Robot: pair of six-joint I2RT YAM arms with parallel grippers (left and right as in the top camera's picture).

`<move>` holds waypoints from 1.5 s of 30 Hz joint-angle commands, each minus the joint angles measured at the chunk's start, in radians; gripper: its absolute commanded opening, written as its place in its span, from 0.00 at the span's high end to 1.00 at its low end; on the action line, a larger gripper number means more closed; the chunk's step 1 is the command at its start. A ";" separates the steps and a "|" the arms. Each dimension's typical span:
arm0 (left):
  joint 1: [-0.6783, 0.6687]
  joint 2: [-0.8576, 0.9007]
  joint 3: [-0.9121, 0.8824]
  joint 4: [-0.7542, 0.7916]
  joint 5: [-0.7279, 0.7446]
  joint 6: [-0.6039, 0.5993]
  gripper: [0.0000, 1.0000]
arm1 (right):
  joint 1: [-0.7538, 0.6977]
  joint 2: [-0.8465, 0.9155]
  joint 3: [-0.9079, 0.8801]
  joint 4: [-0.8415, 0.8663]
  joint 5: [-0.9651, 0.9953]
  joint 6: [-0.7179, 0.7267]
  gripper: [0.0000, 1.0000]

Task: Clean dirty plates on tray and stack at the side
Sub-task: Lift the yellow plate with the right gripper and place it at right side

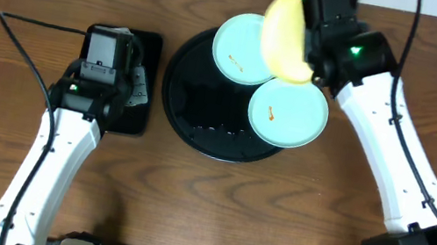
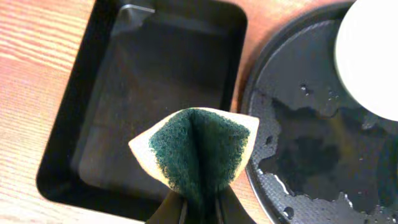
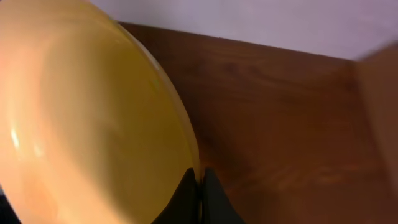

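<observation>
Lifting a small pale yellow glossy plate [image 1: 285, 34] on edge above the far rim of the large round black tray [image 1: 202, 115], the right gripper [image 3: 199, 186] is pinched tight on the plate's rim, its jaws pressed together over the thin edge, with the plate tilted steeply and clear of everything below. The left gripper [image 2: 200, 206] is clamped on a folded yellow sponge with a dark green scouring face [image 2: 198, 152], poised over the smaller rectangular black tray [image 2: 155, 68] just beside the round one and well apart from the raised plate. Two light blue round glossy plates [image 1: 245, 45] [image 1: 289, 116] lie flat on the round tray, touching or nearly so, each with a small orange-brown smudge on its face, and the tray floor shows wet patches [image 2: 311, 143] in the left wrist view. No plate stands stacked anywhere on the brown wooden bench [image 1: 202, 218]. By this evidence the job looks to be in its early part: one plate is in hand and apparently awaiting the sponge, both blue plates seem unwashed, and the whole stack at the side remains to be built. Whether the yellow plate's face is already clean cannot be told.
</observation>
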 commanded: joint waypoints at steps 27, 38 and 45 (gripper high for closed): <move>0.196 0.092 0.001 -0.007 0.199 -0.008 0.92 | 0.499 0.003 -0.348 0.435 0.737 0.046 0.99; 0.196 0.092 0.001 -0.004 0.198 -0.008 0.92 | 0.533 0.003 -0.385 0.614 0.779 -0.123 0.99; 0.196 0.092 0.001 -0.009 0.198 -0.008 0.92 | 0.516 -0.016 -0.337 0.516 0.418 -0.156 0.99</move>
